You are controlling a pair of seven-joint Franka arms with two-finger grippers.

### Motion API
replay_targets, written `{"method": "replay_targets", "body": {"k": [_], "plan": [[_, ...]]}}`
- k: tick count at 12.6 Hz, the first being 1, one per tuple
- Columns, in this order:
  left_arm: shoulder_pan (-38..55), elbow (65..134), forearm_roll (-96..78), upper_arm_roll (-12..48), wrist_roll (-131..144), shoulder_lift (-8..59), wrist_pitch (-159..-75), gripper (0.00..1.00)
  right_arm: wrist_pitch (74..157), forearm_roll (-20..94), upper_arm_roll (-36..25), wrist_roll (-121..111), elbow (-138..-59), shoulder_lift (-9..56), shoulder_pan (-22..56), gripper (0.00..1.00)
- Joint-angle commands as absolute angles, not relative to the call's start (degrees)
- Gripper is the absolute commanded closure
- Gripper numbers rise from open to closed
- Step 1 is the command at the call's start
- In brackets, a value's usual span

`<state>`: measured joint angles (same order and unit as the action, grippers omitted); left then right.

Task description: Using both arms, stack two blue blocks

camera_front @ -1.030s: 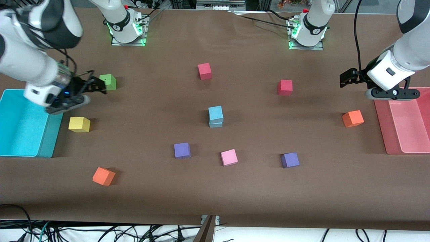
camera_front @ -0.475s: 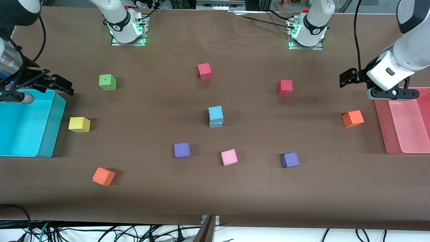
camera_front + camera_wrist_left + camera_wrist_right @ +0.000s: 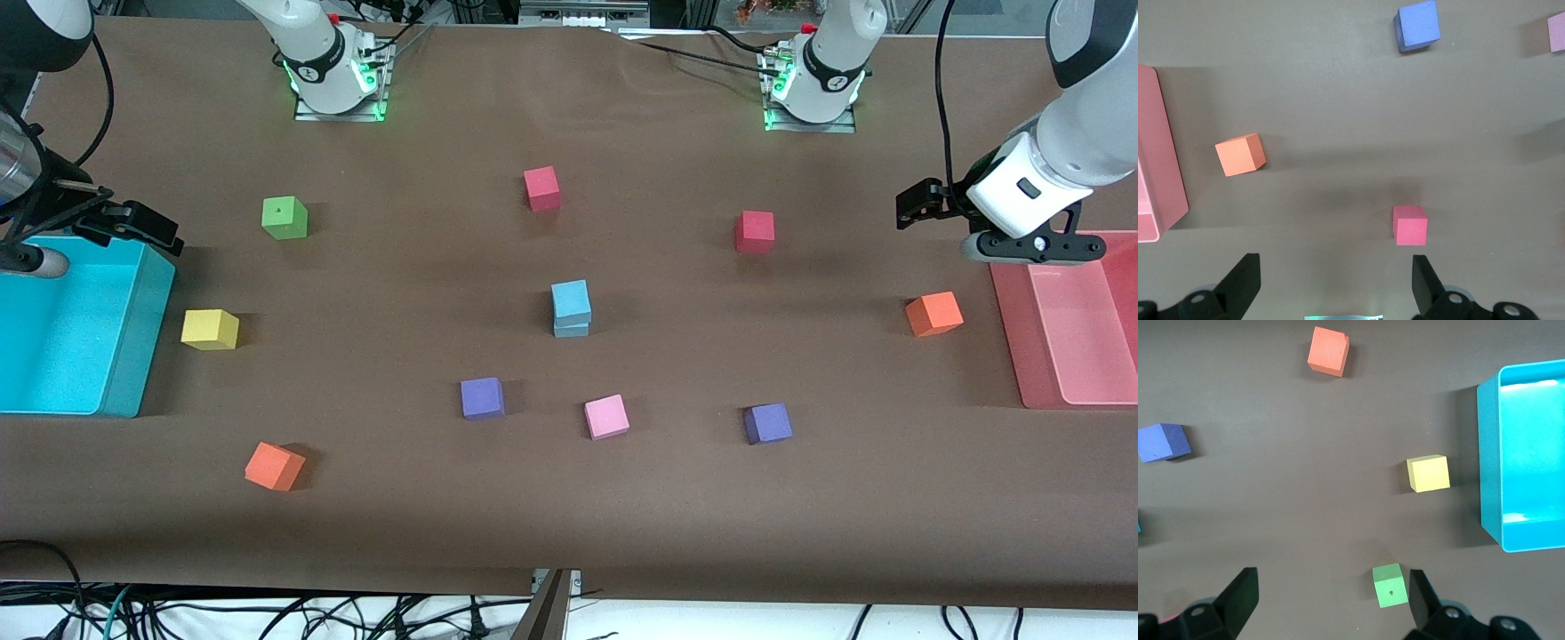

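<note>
The two blue blocks stand stacked in the middle of the table, the upper block (image 3: 571, 300) on the lower block (image 3: 571, 329), slightly offset. No gripper touches them. My left gripper (image 3: 920, 204) is open and empty in the air beside the pink tray, toward the left arm's end; in the left wrist view (image 3: 1335, 283) its jaws stand wide apart over bare table. My right gripper (image 3: 133, 224) is open and empty over the cyan bin's edge, toward the right arm's end; in the right wrist view (image 3: 1330, 597) its jaws are wide apart.
A cyan bin (image 3: 142, 338) and a pink tray (image 3: 1009, 329) stand at the table's ends. Loose cubes lie around the stack: green (image 3: 284, 217), yellow (image 3: 210, 329), two orange (image 3: 275, 466) (image 3: 933, 314), two purple (image 3: 483, 397) (image 3: 767, 423), pink (image 3: 606, 416), two red (image 3: 541, 188) (image 3: 754, 231).
My right gripper has drawn away from beside the green cube toward the cyan bin and slowed there. The left arm has barely moved. The blue stack has not moved.
</note>
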<state>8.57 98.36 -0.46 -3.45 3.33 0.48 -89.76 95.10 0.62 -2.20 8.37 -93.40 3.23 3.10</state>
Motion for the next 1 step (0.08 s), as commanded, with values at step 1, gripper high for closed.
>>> {"method": "replay_targets", "body": {"k": [1], "plan": [[9.2,98.4,1.1,-3.5,2.5,-0.5,-88.9,0.00,95.4,0.4,-0.2,9.9,-95.5,1.0,1.9,0.00]]}}
